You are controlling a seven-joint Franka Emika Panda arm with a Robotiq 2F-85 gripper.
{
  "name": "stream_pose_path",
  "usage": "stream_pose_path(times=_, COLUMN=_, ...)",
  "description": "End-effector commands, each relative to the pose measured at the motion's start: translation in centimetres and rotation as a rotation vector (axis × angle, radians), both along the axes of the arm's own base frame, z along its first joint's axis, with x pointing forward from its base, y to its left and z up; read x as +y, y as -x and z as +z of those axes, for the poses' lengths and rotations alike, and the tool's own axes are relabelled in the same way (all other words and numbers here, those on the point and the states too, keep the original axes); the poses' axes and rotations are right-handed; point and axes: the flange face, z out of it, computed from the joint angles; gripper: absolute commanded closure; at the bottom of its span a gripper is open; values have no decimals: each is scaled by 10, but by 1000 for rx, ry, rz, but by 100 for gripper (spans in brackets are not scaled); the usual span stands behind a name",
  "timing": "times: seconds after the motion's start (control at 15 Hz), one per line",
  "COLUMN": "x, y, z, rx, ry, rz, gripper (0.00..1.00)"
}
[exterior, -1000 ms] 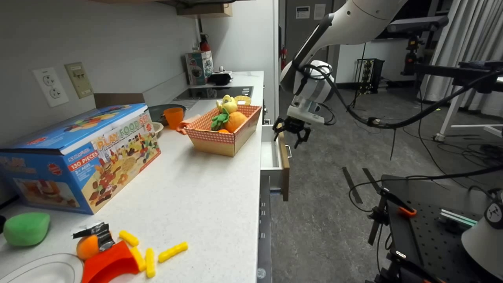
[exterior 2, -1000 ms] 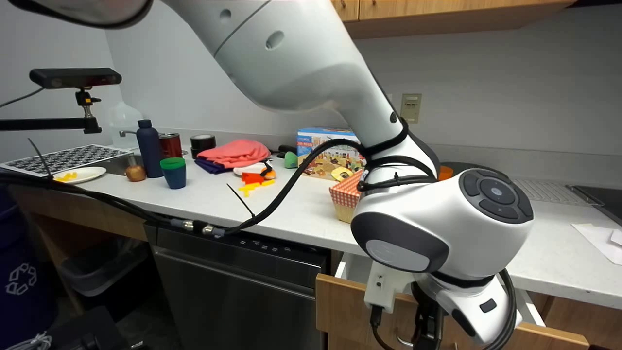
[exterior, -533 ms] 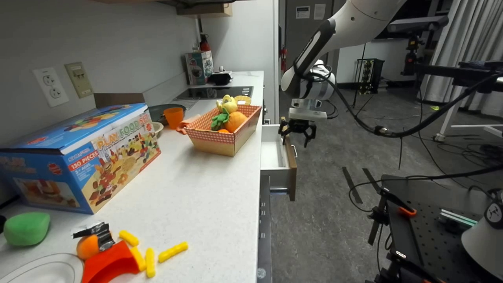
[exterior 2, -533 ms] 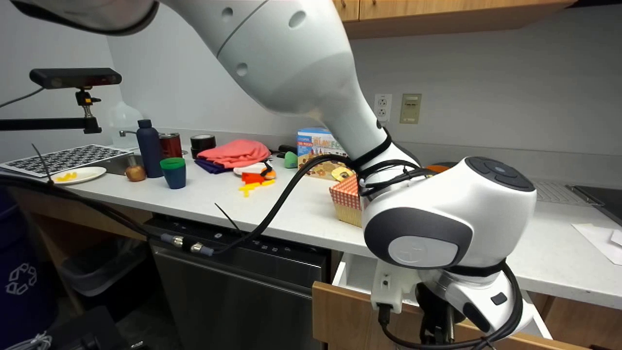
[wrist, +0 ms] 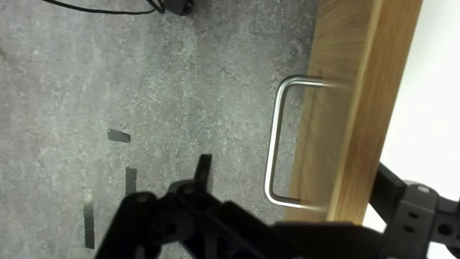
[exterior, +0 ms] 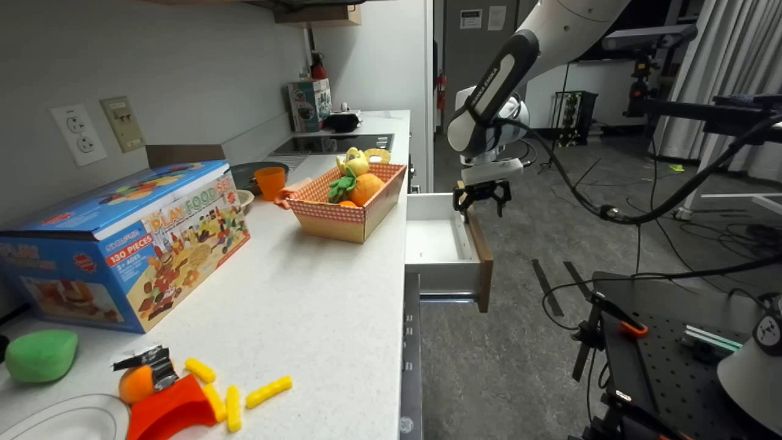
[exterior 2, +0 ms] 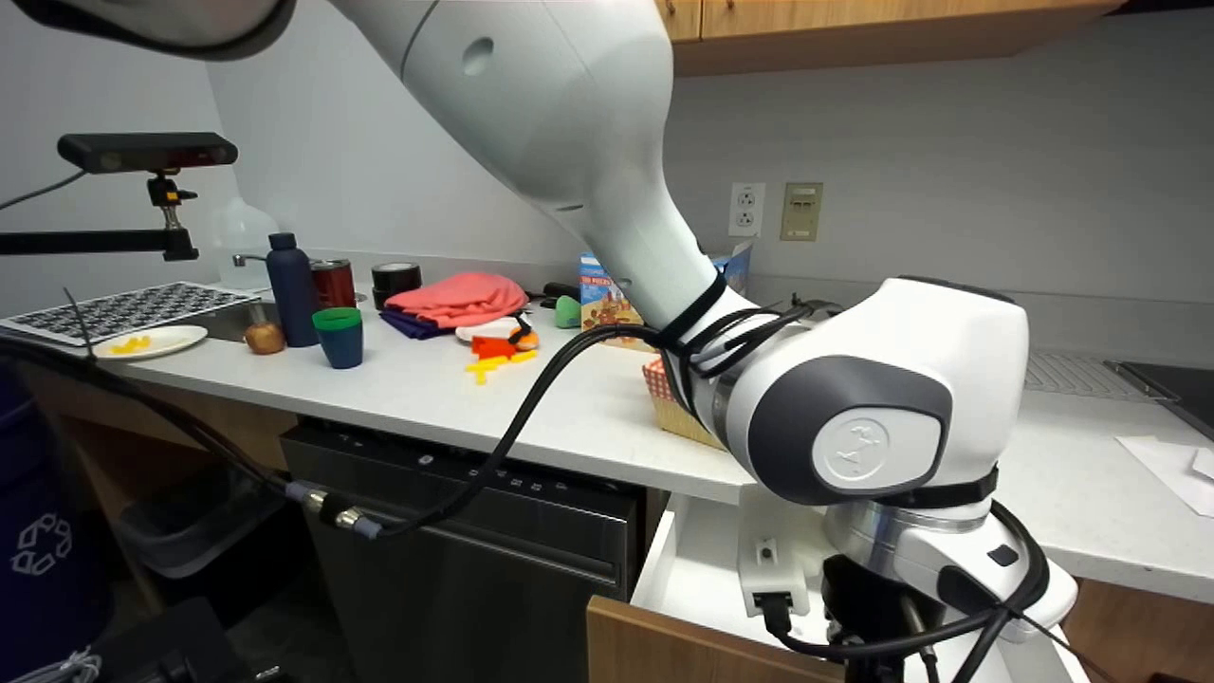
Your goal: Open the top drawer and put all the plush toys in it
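The top drawer [exterior: 432, 241] stands pulled out at the right of the counter [exterior: 311, 305], and the widely spread gripper [exterior: 481, 211] hangs astride its wooden front panel [wrist: 370, 118], one finger [wrist: 388, 190] inside, the other outside past the bar handle [wrist: 275, 136]; whether the inner one touches wood I cannot tell. To the left, a red-checked basket [exterior: 330, 227] holds a yellow plush toy [exterior: 355, 162] and an orange plush toy [exterior: 368, 188], lower parts hidden by its wall; green leaves [exterior: 342, 187] show beside the orange one, their join unclear. In an exterior view the arm [exterior 2: 531, 114] hides most of the basket, and the bottom edge cuts off the front panel.
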Motion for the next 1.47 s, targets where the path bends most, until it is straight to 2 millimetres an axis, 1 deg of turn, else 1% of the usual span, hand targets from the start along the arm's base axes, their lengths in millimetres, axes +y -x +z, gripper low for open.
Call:
stream_pose_path(times=0.0, x=-3, y=15, z=6, rx=116, ry=38, rz=32, gripper=0)
stream_pose_path(times=0.33, x=-9, y=31, z=5, rx=262, ry=90, rz=91, gripper=0)
stream_pose_path(times=0.6, x=-14, y=45, z=0, rx=363, ry=109, rz=122, gripper=0)
stream_pose_path(times=0.73, x=-12, y=59, z=6, rx=407, ry=121, rz=133, gripper=0)
stream_pose_path(times=1.07, x=-6, y=78, z=10, rx=486, ry=170, rz=168, gripper=0)
stream_pose_path(times=1.27, x=-2, y=87, z=18, rx=474, ry=183, rz=171, gripper=0)
stream_pose_path(times=1.33, x=0, y=89, z=24, rx=455, ry=184, rz=167, gripper=0)
stream_pose_path(times=1.4, x=12, y=108, z=43, rx=435, ry=178, rz=166, gripper=0)
